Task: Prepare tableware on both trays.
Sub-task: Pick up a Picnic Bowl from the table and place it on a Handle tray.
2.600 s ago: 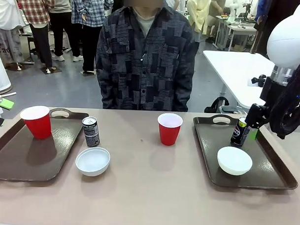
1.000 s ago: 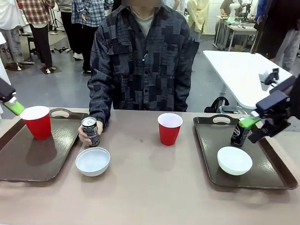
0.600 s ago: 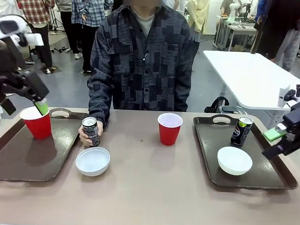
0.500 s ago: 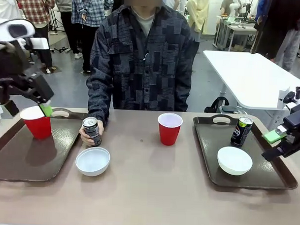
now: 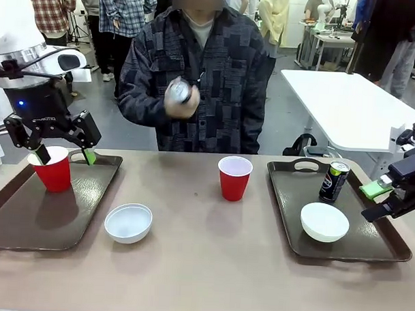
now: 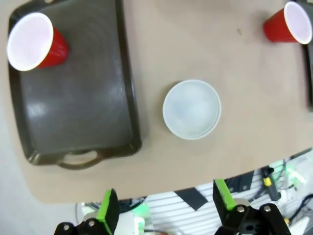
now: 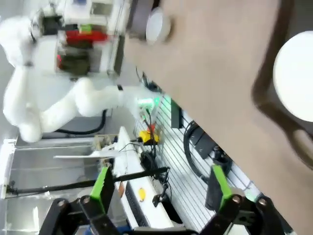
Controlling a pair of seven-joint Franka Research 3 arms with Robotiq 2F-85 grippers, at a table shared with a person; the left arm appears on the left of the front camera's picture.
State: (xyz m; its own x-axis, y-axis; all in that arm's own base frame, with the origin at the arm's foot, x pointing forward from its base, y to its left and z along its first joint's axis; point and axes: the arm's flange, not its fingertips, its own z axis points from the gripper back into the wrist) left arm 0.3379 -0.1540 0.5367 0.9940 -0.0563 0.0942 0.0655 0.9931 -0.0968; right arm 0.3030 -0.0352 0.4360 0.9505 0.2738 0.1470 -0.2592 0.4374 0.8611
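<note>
The left arm (image 5: pixel 30 67) stands upright over the far left of the beige worktop (image 5: pixel 204 264). Its left claw (image 5: pixel 64 155) points straight down, green-padded fingers wide apart with nothing between them. It hangs high by the worktop's near edge, well away from the red plastic cup with a white inside standing at the far end of the left dark brown rectangular tray (image 5: pixel 28 224). The right claw (image 5: pixel 371 202) sits low at the right edge, tilted in toward the right rim of the right dark brown tray (image 5: pixel 293 227), fingers likewise apart and empty. On that tray a slim dark drink can with a silver top (image 5: pixel 334 180) stands at the far side, with a small round white bowl (image 5: pixel 324 222) nearer. A second red cup (image 5: pixel 234 178) stands on the bare worktop in the middle. A second white bowl (image 5: pixel 128 223) lies just right of the left tray. The person across the worktop holds a second can (image 5: pixel 177 90) in a raised hand (image 5: pixel 187 107) at chest height, both blurred. The left wrist view looks straight down, and there the cup on the tray is well apart from the fingers (image 6: pixel 107 213). The bowl beside the tray is clear of its rim. The right wrist view is rolled. It shows the right tray's bowl at the picture's edge, and past the worktop's near edge a white robot base (image 7: pixel 58 103).
</note>
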